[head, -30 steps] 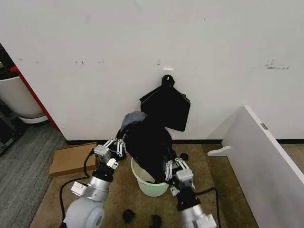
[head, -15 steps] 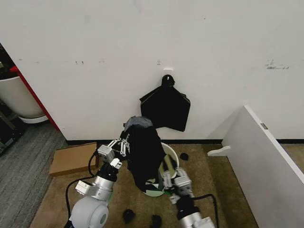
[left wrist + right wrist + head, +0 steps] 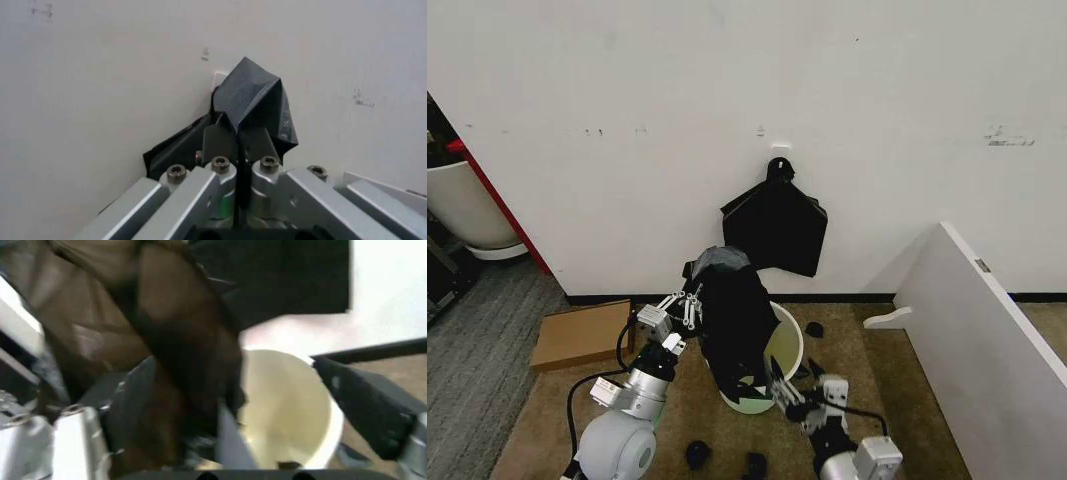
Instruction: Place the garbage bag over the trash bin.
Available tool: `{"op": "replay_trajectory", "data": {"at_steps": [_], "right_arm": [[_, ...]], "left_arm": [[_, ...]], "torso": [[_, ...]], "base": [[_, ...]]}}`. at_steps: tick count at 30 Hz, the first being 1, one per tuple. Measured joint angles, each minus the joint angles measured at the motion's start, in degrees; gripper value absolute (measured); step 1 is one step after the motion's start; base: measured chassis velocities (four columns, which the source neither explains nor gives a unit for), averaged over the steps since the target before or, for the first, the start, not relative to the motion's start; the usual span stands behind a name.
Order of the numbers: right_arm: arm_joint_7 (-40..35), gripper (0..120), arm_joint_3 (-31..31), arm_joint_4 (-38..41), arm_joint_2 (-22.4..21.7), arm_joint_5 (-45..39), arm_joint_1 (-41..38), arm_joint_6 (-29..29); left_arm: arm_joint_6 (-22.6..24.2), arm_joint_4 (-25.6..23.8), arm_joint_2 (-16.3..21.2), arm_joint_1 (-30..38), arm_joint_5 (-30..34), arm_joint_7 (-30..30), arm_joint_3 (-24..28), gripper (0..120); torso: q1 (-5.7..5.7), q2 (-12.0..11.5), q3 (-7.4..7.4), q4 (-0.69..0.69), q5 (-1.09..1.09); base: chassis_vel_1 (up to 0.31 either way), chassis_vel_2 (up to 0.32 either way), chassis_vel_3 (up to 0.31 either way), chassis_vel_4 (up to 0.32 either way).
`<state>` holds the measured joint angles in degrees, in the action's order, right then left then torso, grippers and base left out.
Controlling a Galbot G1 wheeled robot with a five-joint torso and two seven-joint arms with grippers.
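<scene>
your left gripper (image 3: 689, 303) pinched the thin glossy black garbage bag (image 3: 733, 325) above the round white plastic trash bin (image 3: 784, 341); your right gripper (image 3: 785, 392) stood open low beside it. you were mid-draping, i judge; spread the mouth next.

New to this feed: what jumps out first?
The garbage bag, glossy black, hangs from the left gripper, which is shut on its top edge, draping down over the left side of the white trash bin. The right gripper sits open low by the bin's near side. Behind, a flat black stack hangs on the wall.
</scene>
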<state>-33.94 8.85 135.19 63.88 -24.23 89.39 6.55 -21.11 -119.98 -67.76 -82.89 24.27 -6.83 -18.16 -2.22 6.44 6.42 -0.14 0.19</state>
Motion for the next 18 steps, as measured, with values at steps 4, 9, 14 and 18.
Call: {"op": "replay_trajectory", "data": {"at_steps": [4,9,14,18], "right_arm": [[0.1,98,0.5,0.2,0.8,-2.0,-1.7,0.9],[-4.3,100,0.5,1.2,0.9,-9.3,-1.6,5.5],[-8.1,100,0.0,1.6,-1.0,-15.4,-0.5,9.9],[-10.5,100,-1.1,5.6,-3.5,-21.1,-1.5,15.4]], "left_arm": [[0.0,0.1,0.2,0.1,0.1,0.0,-0.3,0],[-0.2,0.5,0.4,0.1,0.2,0.0,-0.5,0],[-0.3,0.8,0.4,0.2,0.1,0.0,-0.4,0],[-0.3,1.0,0.3,0.3,0.0,-0.1,-0.3,0]], "torso": [[0.0,0.0,0.0,0.0,0.01],[0.0,0.0,0.0,-0.01,0.0],[0.0,0.0,0.0,-0.01,0.0],[0.01,0.0,-0.01,0.0,-0.04]], "base": [[0.0,0.0,0.0,0.0],[0.0,0.0,0.0,0.0],[0.0,0.0,0.0,0.0],[0.0,0.0,0.0,0.0]]}}
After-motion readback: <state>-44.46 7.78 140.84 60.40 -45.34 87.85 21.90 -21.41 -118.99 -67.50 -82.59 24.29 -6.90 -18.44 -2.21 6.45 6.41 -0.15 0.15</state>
